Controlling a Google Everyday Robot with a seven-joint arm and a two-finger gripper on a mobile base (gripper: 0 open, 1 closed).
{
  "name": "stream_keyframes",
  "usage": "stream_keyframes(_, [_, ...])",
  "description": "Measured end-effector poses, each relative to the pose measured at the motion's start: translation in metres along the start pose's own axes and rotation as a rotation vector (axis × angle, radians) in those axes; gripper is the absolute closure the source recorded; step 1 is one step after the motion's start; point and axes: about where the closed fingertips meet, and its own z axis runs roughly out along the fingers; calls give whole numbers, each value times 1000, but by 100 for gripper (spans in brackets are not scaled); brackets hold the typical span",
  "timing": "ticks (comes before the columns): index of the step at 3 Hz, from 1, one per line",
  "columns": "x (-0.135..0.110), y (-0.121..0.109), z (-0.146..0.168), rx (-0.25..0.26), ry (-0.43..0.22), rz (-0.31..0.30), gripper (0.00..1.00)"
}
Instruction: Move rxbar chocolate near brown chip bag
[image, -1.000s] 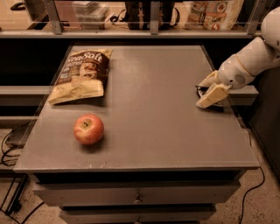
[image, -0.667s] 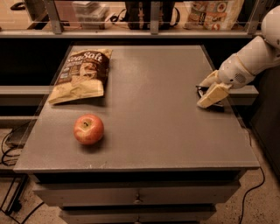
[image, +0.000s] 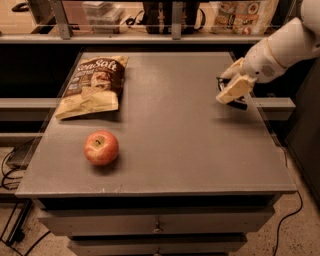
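The brown chip bag (image: 93, 85) lies flat at the table's back left, dark brown on top with white "Sea Salt" lettering and tan below. My gripper (image: 233, 91) is over the table's right edge on a white arm that reaches in from the upper right. It is shut on the rxbar chocolate (image: 240, 104), a small black bar. Only the bar's dark edges show, under and behind the cream fingers (image: 234, 88). The bar is held slightly above the table, far to the right of the chip bag.
A red apple (image: 101, 147) sits on the grey table (image: 175, 145) at the front left, below the chip bag. A shelf with packages runs behind the table. Drawers sit under the table's front edge.
My gripper has moved a little up and to the left from the right edge, and the black bar has moved with it. The chip bag and the apple have not moved.
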Motion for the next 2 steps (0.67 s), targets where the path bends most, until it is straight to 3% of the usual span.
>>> stream_keyframes(1, [-51,-10,-2,56,-94,-37,100])
stream_keyframes(2, [-111,-11,22,67,-262,-27,100])
